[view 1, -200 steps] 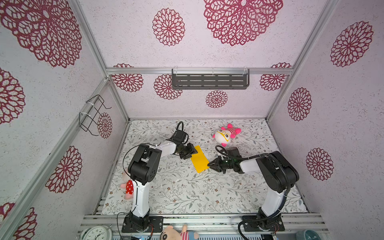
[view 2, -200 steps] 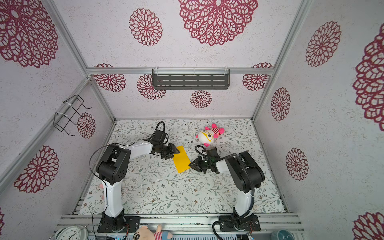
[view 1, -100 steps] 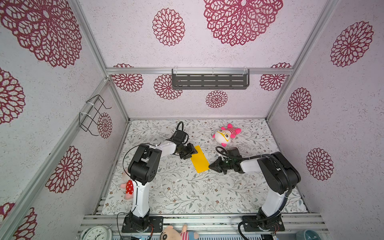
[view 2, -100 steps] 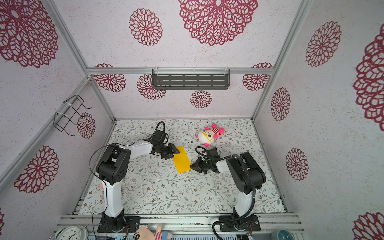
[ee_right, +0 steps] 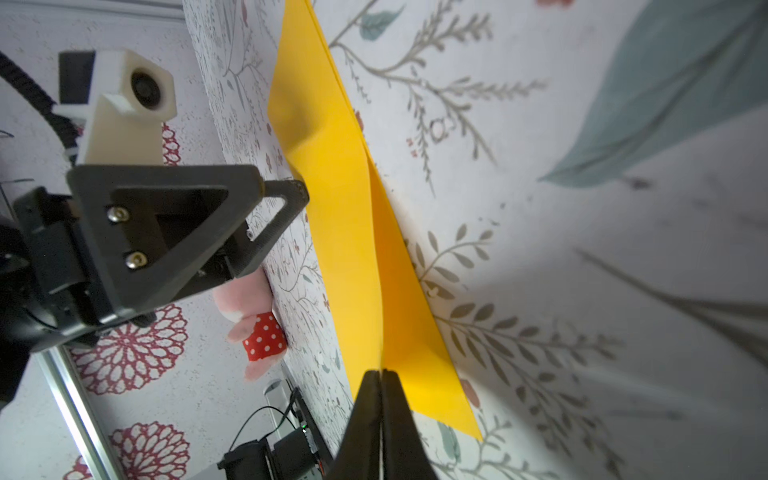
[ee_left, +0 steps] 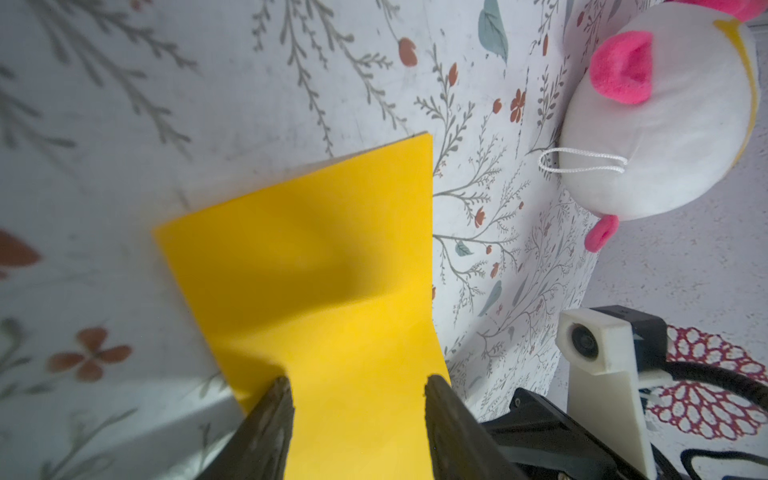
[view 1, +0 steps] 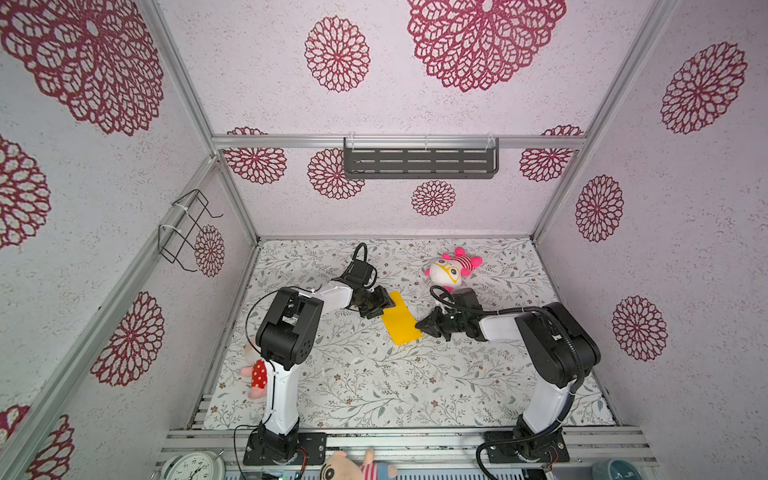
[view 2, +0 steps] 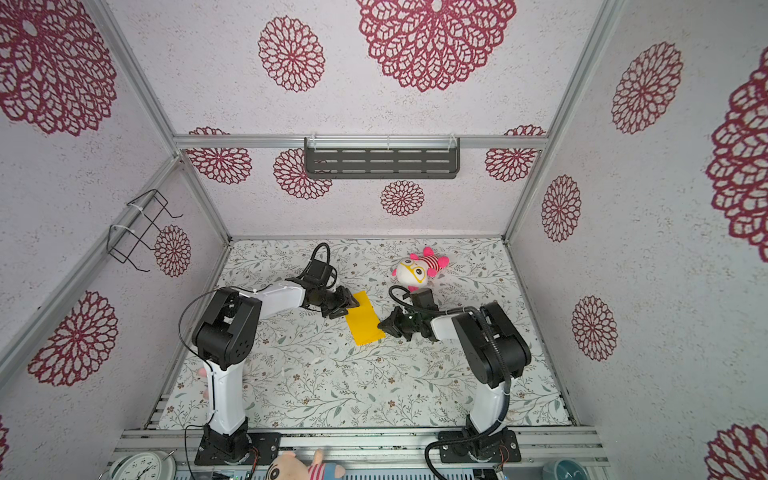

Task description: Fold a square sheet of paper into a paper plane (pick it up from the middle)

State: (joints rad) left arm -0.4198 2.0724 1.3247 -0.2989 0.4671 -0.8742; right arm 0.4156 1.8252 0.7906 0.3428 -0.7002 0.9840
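The sheet of paper (view 1: pixel 400 318) (view 2: pixel 363 318) is yellow-orange and lies mid-mat as a two-layer folded rectangle; no paper plane shape shows. My left gripper (view 1: pixel 386 305) (view 2: pixel 351 305) is at its far left corner. In the left wrist view that gripper (ee_left: pixel 357 382) is open, its two fingers apart with the paper (ee_left: pixel 324 257) lying between them. My right gripper (view 1: pixel 419 325) (view 2: pixel 381 326) meets the paper's right edge. In the right wrist view it (ee_right: pixel 380 374) is shut on the raised upper layer of the paper (ee_right: pixel 349 232), lifted off the lower one.
A pink-and-white plush toy (view 1: pixel 451 268) (view 2: pixel 417 268) lies just behind the right gripper. A red-dotted plush (view 1: pixel 255 372) sits by the left arm's base. A clock (view 1: pixel 193 467) and a pig plush (view 1: pixel 357 469) are at the front rail. Walls enclose the mat.
My right gripper's jaws have closed onto the paper's right edge. The left gripper and the paper stay where they were.
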